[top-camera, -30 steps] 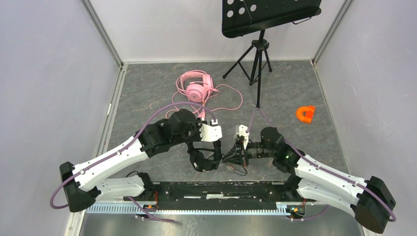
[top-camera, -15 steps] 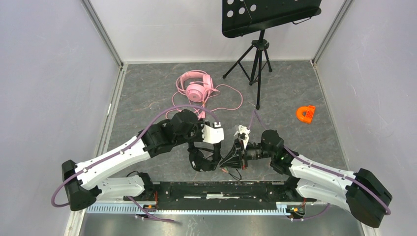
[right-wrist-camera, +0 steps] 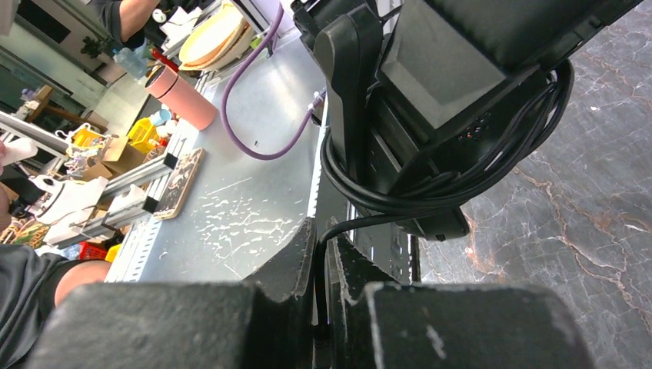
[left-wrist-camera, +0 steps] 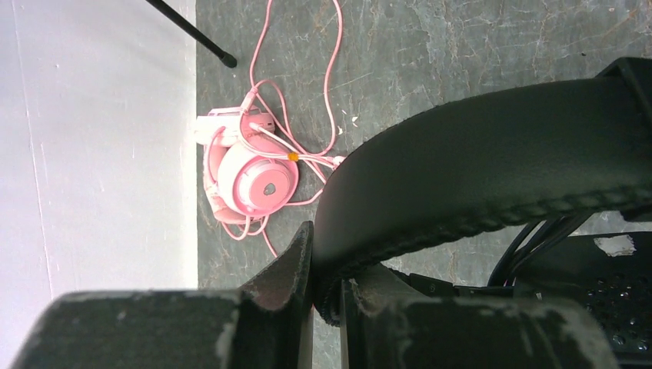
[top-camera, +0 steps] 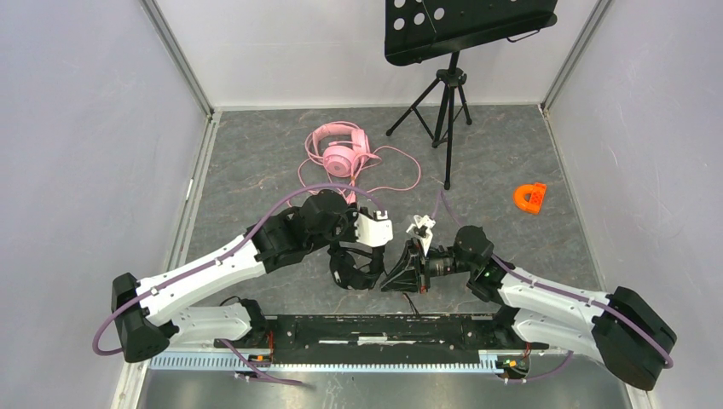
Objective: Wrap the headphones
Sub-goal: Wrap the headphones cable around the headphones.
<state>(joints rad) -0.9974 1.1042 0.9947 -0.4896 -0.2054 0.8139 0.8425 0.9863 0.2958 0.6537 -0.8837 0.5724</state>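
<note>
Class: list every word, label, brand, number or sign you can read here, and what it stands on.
No text is readable.
The pink over-ear headset bears a small dark mark on its ear cup, too small to read.
The black padded headset, the orange plastic piece and the black music stand show no lettering.

Nothing here can be read, as far as I can see. The pink headset [left-wrist-camera: 250, 181] carries a small dark mark at the middle of its ear cup (too small to make out). Beyond the table's edge, in the right wrist view, the pink cylinder [right-wrist-camera: 181, 96] and the cardboard box [right-wrist-camera: 119, 154] show no lettering sharp enough to read.
</note>
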